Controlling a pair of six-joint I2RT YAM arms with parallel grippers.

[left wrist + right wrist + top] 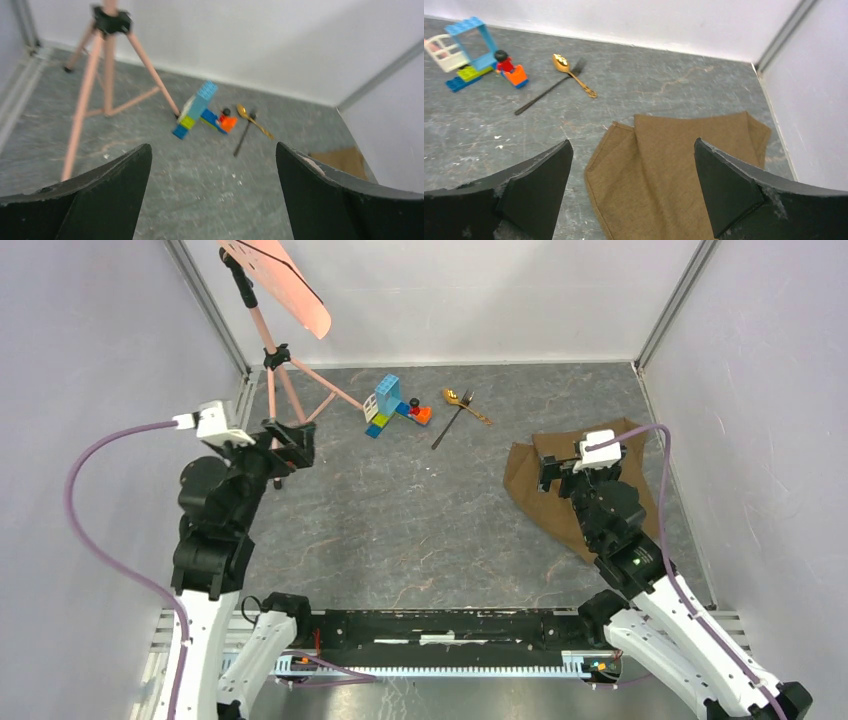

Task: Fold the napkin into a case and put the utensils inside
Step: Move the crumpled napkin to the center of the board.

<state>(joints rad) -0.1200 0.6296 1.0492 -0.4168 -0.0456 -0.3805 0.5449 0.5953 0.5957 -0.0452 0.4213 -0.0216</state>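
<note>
Top view: napkin point(528, 480) lies loosely doubled over on the right, partly under the right gripper point(560, 472), so no case yet. Spoon point(462, 400) and fork point(452, 426) sit crossed next to the blocks point(393, 405), well apart from the napkin.

Left wrist: left gripper point(212, 150) is spread wide, holding nothing.

Right wrist: jaws are wide too, empty, hovering over the napkin.

Pretty much everything's left to do, I'd say.

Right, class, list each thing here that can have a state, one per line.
Brown cloth napkin: flat on table, partly folded over itself, no case yet.
Small gold spoon: lying crossed with the fork, outside napkin.
Thin dark metal fork: lying on table, untouched.
Left gripper: open, empty.
Right gripper: open, empty, over napkin.
Pink tripod: standing.
</note>
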